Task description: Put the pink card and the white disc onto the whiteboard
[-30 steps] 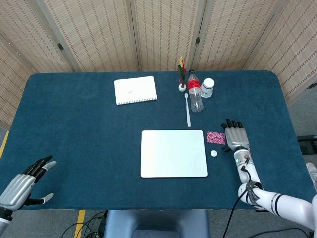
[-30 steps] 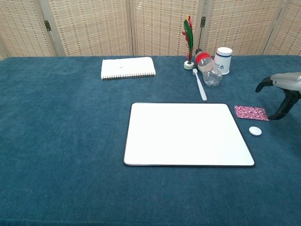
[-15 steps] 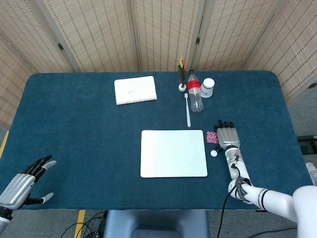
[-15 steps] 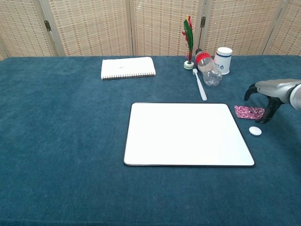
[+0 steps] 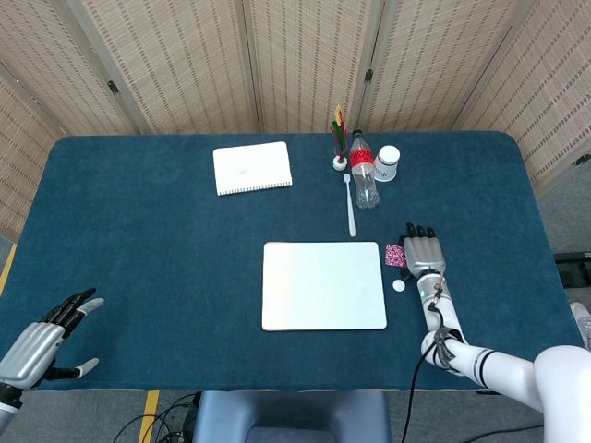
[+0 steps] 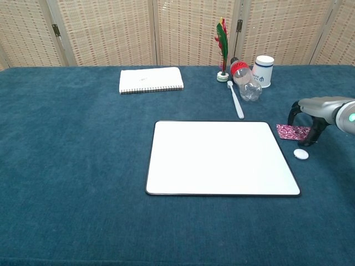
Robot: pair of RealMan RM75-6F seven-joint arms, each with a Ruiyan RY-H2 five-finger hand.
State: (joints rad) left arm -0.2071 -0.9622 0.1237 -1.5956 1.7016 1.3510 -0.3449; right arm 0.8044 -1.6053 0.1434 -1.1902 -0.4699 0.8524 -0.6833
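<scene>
Chest view shows the right hand arched, fingers spread, holding nothing, over the pink card — next, pinch it and carry it to the whiteboard.

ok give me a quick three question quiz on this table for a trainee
1. True or false: the pink card lies on the whiteboard.
2. Which hand is over the card: A left hand, B right hand?
3. Fill in: the white disc lies on the ___, beside the whiteboard.

Key: 1 false, it lies just off the board's right edge; 2 B; 3 table.
</scene>
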